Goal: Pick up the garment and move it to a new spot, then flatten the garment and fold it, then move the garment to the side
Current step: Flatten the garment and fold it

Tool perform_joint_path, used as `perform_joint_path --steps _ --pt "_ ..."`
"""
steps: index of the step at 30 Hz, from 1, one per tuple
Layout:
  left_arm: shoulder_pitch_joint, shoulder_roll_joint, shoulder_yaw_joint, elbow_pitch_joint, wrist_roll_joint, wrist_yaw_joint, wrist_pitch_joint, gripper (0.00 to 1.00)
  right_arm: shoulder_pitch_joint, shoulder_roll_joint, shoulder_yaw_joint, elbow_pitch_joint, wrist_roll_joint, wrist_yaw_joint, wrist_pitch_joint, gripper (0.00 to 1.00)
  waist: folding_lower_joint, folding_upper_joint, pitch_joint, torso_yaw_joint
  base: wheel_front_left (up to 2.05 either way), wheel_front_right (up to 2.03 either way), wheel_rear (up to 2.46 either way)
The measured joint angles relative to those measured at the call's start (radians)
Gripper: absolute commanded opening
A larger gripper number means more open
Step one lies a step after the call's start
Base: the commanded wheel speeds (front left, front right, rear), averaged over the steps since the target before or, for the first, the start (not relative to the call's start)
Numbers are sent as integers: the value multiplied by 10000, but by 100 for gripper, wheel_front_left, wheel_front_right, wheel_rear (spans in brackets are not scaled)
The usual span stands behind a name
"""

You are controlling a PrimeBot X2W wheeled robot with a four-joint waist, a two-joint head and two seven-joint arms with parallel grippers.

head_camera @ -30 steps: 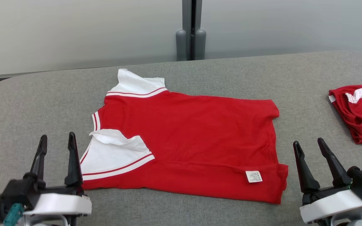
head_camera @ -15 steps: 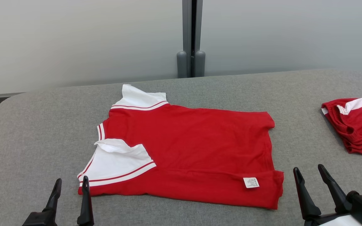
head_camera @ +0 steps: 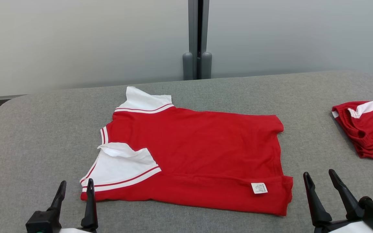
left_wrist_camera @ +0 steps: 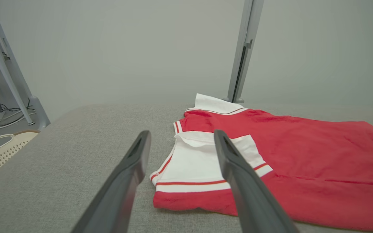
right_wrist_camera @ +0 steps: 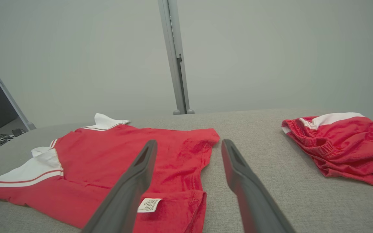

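Red garment (head_camera: pixel 193 155) lies spread out mid worktop (head_camera: pixel 28 136), with left hand (head_camera: pixel 76 182) and right hand (head_camera: pixel 318 173) both wide open and empty by its near corners. Left wrist view adds a pale basket (left_wrist_camera: pixel 2 149) past the left edge, and head view cuts off the second red piece (head_camera: pixel 367 129) at right.

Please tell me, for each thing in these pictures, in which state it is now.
red shirt: spread flat on the grey padded surface, near edge folded over, held by nothing.
near white sleeve: folded inward onto the shirt.
red shorts: crumpled in a heap, apart from the shirt.
left pincer: open, empty.
right pincer: open, empty.
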Motion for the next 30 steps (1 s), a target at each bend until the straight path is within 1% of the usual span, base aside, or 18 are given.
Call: perform_joint_path --steps 6,10,13,18,22,25,26,27,28,29,30 --pt "-634 63 -146 543 -157 -199 364 100 -1 38 -13 33 15 2 2 100 0 0 165 -6 0 0 0" --pt "-1177 58 -171 1392 -426 -357 767 100 -8 123 75 485 138 2 25 100 0 0 421 -19 0 0 0" --pt "-1586 40 -130 2288 -686 -525 1014 100 -86 163 359 1216 267 0 -63 100 -1 0 700 -29 0 0 0" --pt "-2261 -8 2 3666 -1126 -782 1060 100 -707 224 815 2849 581 0 -359 100 0 0 1203 -43 0 0 0" --pt "-2709 -77 67 4497 -1475 -1043 1147 100 -1200 282 1126 4067 1030 0 -485 100 0 0 1477 8 0 0 0" --pt "-2962 -157 98 4945 -1760 -1292 1225 100 -1522 270 1319 4625 1269 0 -594 100 0 0 1585 86 0 0 0" --pt "-3035 -192 136 5051 -1893 -1379 1221 84 -1631 259 1379 4746 1369 2 -683 91 -1 0 1617 104 0 0 0" --pt "-3103 -186 127 5149 -1914 -1427 1218 43 -1731 242 1453 4865 1498 2 -706 60 0 0 1640 119 0 0 0" --pt "-3222 -180 140 5319 -2010 -1528 1189 2 -1914 190 1595 5055 1726 2 -709 39 0 0 1684 128 0 0 0" --pt "-3271 -182 127 5384 -2029 -1578 1124 0 -1995 163 1630 5131 1768 4 -769 0 -1 0 1701 135 0 0 0" --pt "-3296 -188 115 5444 -2029 -1615 1064 0 -2061 140 1678 5206 1839 6 -794 0 0 0 1711 143 0 0 0"
